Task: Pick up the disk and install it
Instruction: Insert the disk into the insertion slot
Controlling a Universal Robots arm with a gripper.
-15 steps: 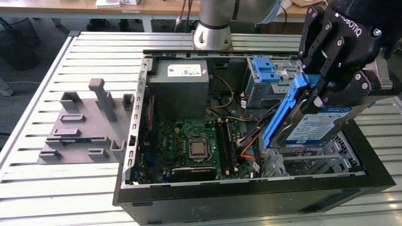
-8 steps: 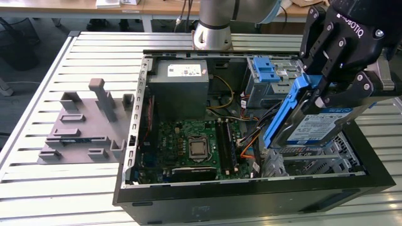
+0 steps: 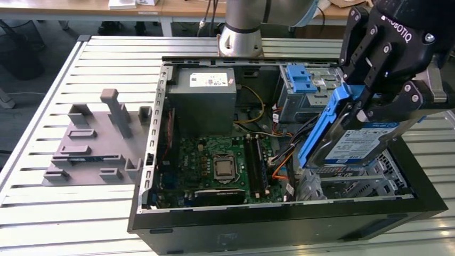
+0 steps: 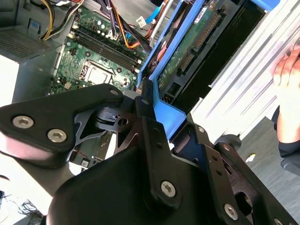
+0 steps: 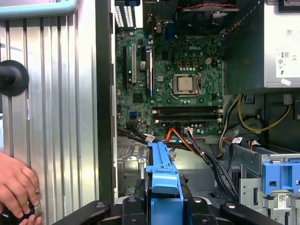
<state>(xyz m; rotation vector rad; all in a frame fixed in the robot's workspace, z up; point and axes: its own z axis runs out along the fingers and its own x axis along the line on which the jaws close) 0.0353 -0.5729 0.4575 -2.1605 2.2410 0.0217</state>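
Your black tool is clamped on the disk, the flat silver-metal hard drive with a white-and-blue label and blue plastic rails. Its jaws are closed onto the rails at the drive's upper end.

You have the disk up off the desk, a slatted metal surface. It is steeply tilted, with its label turned toward the exterior camera. It hangs over the silver drive cage at the exterior view's right inside the open black computer case. You cannot tell whether its lower end touches the cage.

In the second wrist view the disk shows its green circuit-board underside between the blue rails. In the first wrist view its blue rail points toward the green motherboard on the case floor.

The grey power-supply box sits at the far end of the case. A grey plastic fixture lies on the desk at the exterior view's left of the case. A person's hand is at the desk's edge.
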